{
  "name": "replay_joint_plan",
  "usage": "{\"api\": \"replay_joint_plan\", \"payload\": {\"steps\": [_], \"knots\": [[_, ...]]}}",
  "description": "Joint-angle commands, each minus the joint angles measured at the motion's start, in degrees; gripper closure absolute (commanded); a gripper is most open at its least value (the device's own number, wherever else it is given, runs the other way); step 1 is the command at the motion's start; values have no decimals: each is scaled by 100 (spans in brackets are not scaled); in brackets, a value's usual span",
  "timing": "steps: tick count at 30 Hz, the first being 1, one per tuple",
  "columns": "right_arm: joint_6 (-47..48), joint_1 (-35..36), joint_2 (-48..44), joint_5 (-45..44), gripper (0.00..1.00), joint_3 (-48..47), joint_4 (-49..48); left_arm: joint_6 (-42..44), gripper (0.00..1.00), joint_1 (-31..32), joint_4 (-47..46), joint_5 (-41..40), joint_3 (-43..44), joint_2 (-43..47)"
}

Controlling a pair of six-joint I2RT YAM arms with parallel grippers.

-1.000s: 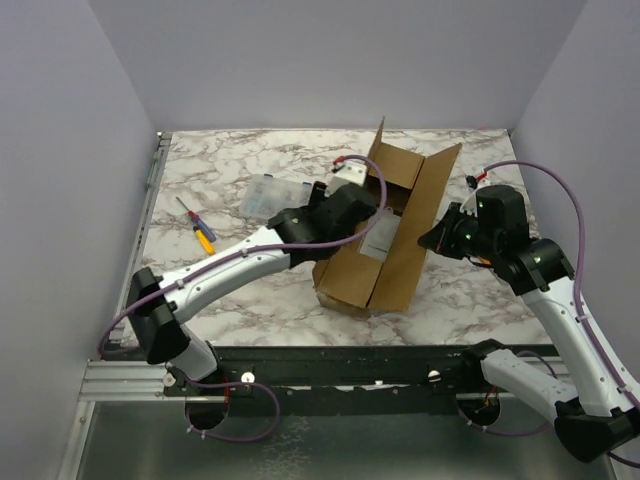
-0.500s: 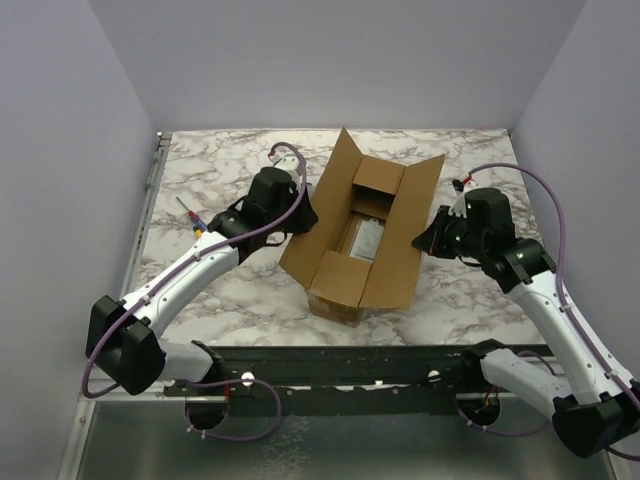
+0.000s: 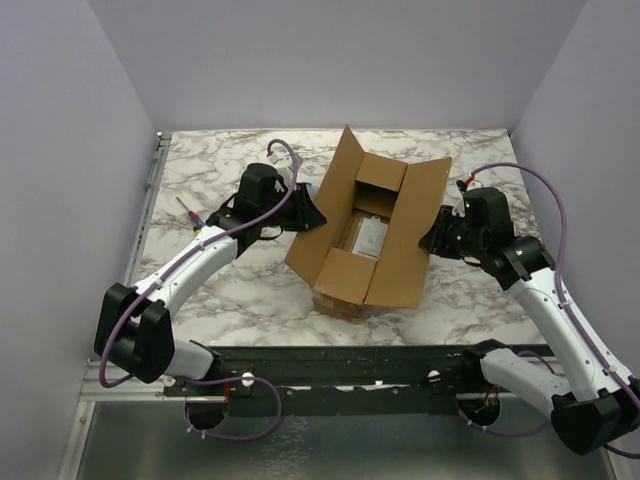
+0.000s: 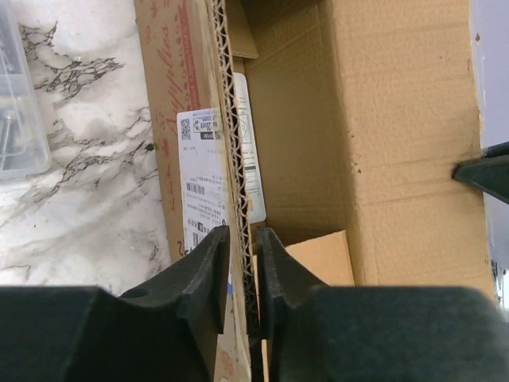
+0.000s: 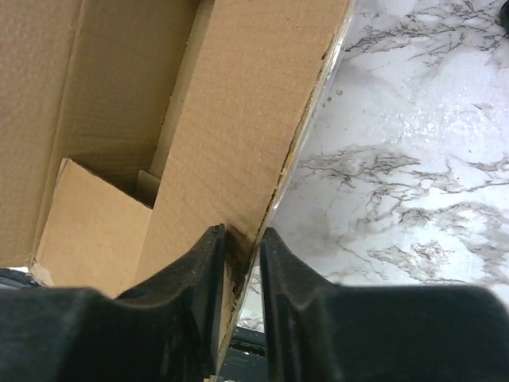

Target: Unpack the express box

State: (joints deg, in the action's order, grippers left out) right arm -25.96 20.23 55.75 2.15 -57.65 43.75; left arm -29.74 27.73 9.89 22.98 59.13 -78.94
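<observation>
The express box (image 3: 400, 245) lies open-topped on the middle of the counter (image 3: 230, 290), a little toward the right edge, its long sides running roughly from near edge to far. The left hand (image 4: 242, 235) is narrowed onto the corrugated edge of the left flap (image 4: 199, 167). The right hand (image 5: 240, 232) is opening, loose around the right flap's edge. Uneven outward pulls could slew or tip the light carton, or tear the board where the right flap's edge already looks nicked. A pale flat packet (image 3: 368, 238) appears to lie inside, though the overhead view is too coarse to be sure. A tipped box could spill it.
</observation>
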Motion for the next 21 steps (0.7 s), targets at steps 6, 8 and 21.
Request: {"api": "replay_joint_plan", "payload": {"steps": [6, 8, 21], "knots": [[358, 25, 96, -452, 51, -222, 566, 474, 100, 249, 177, -330, 497, -18], [427, 25, 87, -516, 46, -377, 622, 725, 100, 593, 180, -775, 679, 172], [938, 25, 52, -943, 28, -1675, 1088, 2075, 100, 2042, 406, -3737, 1500, 575]]}}
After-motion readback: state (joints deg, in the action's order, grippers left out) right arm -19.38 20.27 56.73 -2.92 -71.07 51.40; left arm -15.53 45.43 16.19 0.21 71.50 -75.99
